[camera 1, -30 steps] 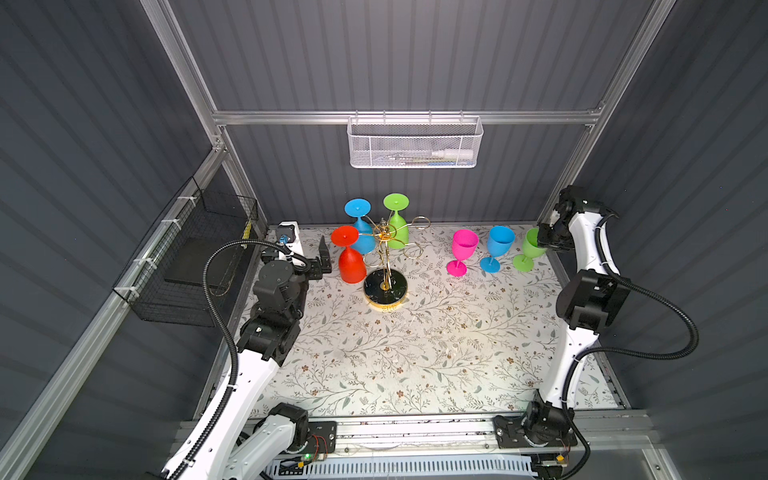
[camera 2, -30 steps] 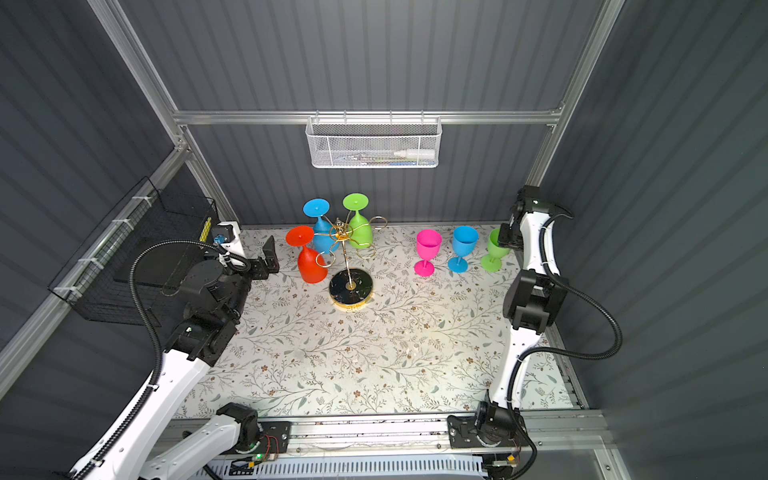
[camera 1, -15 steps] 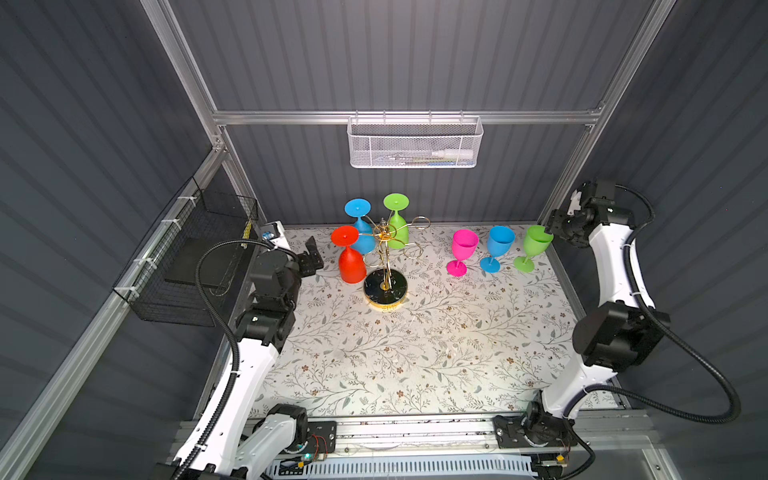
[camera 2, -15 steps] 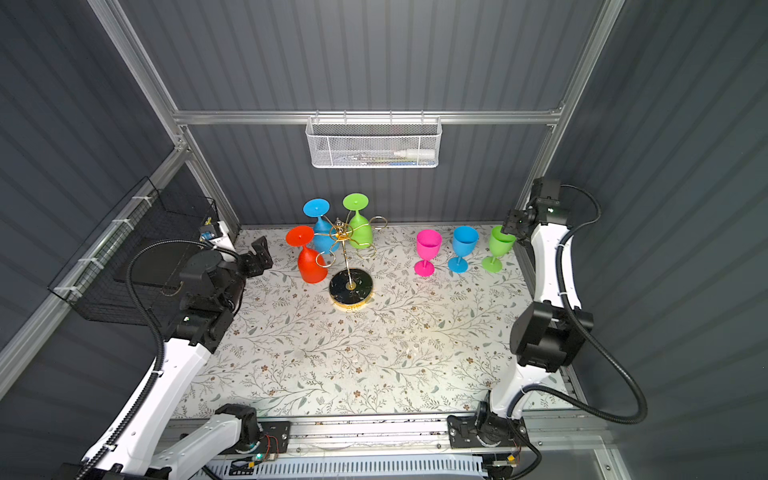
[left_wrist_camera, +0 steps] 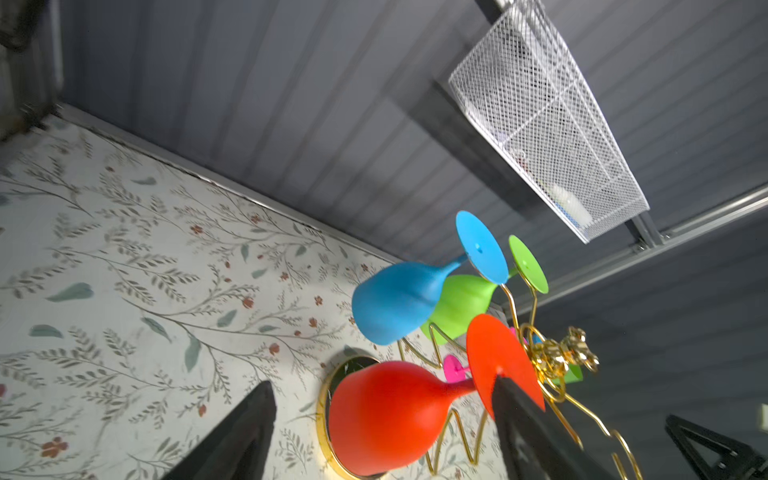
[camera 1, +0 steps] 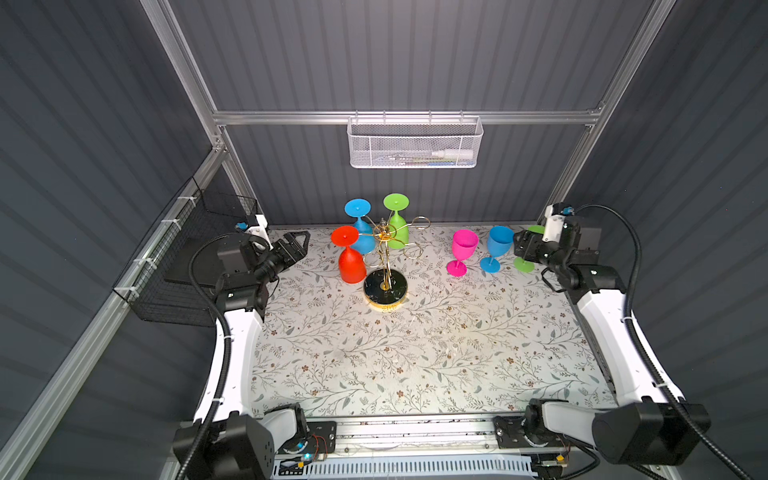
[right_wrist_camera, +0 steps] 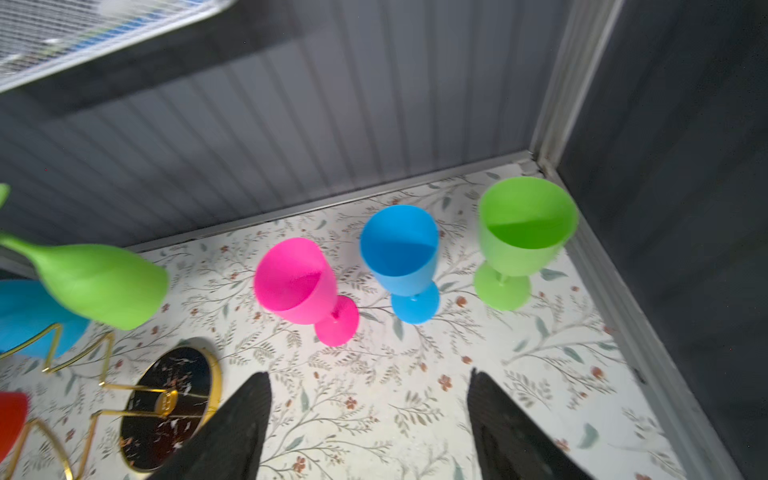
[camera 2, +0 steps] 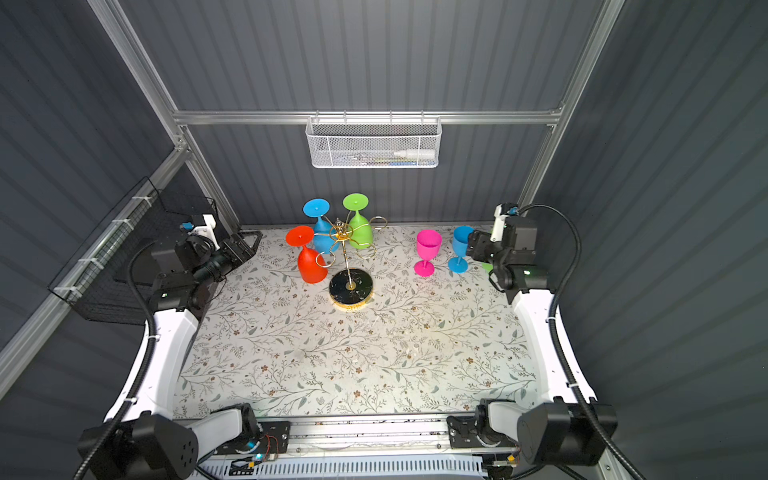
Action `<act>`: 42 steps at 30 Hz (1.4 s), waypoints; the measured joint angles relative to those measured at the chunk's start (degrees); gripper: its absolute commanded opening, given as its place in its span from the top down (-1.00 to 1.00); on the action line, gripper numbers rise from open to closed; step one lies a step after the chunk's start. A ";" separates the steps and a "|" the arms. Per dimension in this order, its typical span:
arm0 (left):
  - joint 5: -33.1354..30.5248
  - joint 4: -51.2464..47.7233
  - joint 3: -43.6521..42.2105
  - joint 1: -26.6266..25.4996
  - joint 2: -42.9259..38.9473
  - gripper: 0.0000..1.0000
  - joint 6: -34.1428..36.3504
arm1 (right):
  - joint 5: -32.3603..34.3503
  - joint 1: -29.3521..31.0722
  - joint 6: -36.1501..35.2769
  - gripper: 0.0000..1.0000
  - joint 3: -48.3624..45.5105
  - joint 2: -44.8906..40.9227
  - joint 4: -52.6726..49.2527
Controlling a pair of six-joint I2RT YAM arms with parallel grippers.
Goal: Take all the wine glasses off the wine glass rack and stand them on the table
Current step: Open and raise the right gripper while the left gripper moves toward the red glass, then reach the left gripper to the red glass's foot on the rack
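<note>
The wine glass rack (camera 1: 384,286) (camera 2: 351,286) is a gold wire stand on a round black base at the back middle. A red wine glass (camera 1: 351,262) (left_wrist_camera: 386,415), a blue one (camera 1: 361,239) and a green one (camera 1: 397,235) hang upside down from it. My left gripper (camera 1: 300,242) (left_wrist_camera: 382,384) is open, left of the red glass and apart from it; the glass lies ahead between the fingers' lines. My right gripper (camera 1: 519,247) (right_wrist_camera: 369,374) is open and empty at the back right, partly hiding a standing green glass (camera 1: 524,264).
A pink glass (camera 1: 461,249) (right_wrist_camera: 299,286), a blue glass (camera 1: 496,245) (right_wrist_camera: 403,257) and the green glass (right_wrist_camera: 523,232) stand upright in a row at the back right. A white mesh basket (camera 1: 415,143) hangs on the back wall. A black wire basket (camera 1: 183,257) hangs on the left wall.
My right gripper has opened off the standing green glass and its arm has swung up. The left gripper has sunk slightly and turned to point sideways at the red glass.
</note>
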 measured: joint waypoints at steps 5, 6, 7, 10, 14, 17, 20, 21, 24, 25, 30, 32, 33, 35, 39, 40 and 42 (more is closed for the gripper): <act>11.08 1.31 1.75 0.39 3.54 -0.49 -0.39 | -1.66 6.36 2.23 -0.59 -7.61 -4.98 5.70; 12.74 1.79 1.97 0.39 4.11 -0.46 -0.44 | -2.23 6.95 2.62 -0.59 -8.35 -5.46 6.49; 14.78 2.10 2.49 0.39 4.96 -0.44 -0.42 | -2.89 7.56 3.06 -0.60 -9.16 -5.90 7.54; 19.52 2.10 4.17 0.39 7.65 -0.42 0.13 | -4.57 9.25 4.50 -0.62 -12.59 -7.39 11.41; 22.82 1.16 5.53 0.17 10.10 -0.39 1.84 | -6.01 11.30 6.14 -0.63 -17.97 -9.11 15.50; 23.96 0.00 6.62 -0.85 11.80 -0.37 3.23 | -7.39 11.91 6.95 -0.64 -19.74 -8.87 17.44; 24.11 -1.57 8.48 -3.10 13.73 -0.35 4.83 | -8.41 12.20 7.54 -0.64 -19.96 -8.09 18.86; 24.09 -1.92 9.05 -4.00 14.32 -0.33 5.38 | -8.85 12.31 7.85 -0.65 -20.00 -7.80 19.50; 24.09 -2.71 9.97 -5.84 15.43 -0.24 6.34 | -9.99 12.74 8.63 -0.65 -20.15 -7.06 21.18; 24.09 -2.97 10.29 -6.38 15.82 -0.21 6.58 | -10.32 12.85 8.79 -0.66 -20.15 -6.78 21.64; 23.63 -3.78 11.15 -6.97 17.09 -0.12 7.41 | -11.56 13.22 9.55 -0.66 -20.15 -5.97 22.80; 23.17 -4.17 11.15 -6.97 17.22 -0.06 7.63 | -11.78 13.31 9.70 -0.67 -20.15 -5.81 23.15; 23.06 -4.35 11.17 -6.97 17.25 -0.04 7.65 | -11.85 13.33 9.73 -0.67 -20.15 -5.70 23.34; 22.67 -4.50 11.19 -6.97 17.25 -0.01 7.67 | -12.11 13.42 9.79 -0.67 -20.15 -5.53 23.87; 22.12 -4.55 11.21 -6.97 17.29 0.08 7.65 | -12.76 13.46 10.16 -0.68 -20.15 -5.20 24.26; 22.10 -4.55 11.23 -6.97 17.33 0.11 7.63 | -12.85 13.46 10.19 -0.68 -20.15 -5.16 24.39; 22.10 -4.55 11.47 -6.97 17.49 0.16 7.63 | -12.92 13.46 10.25 -0.68 -20.15 -5.11 24.57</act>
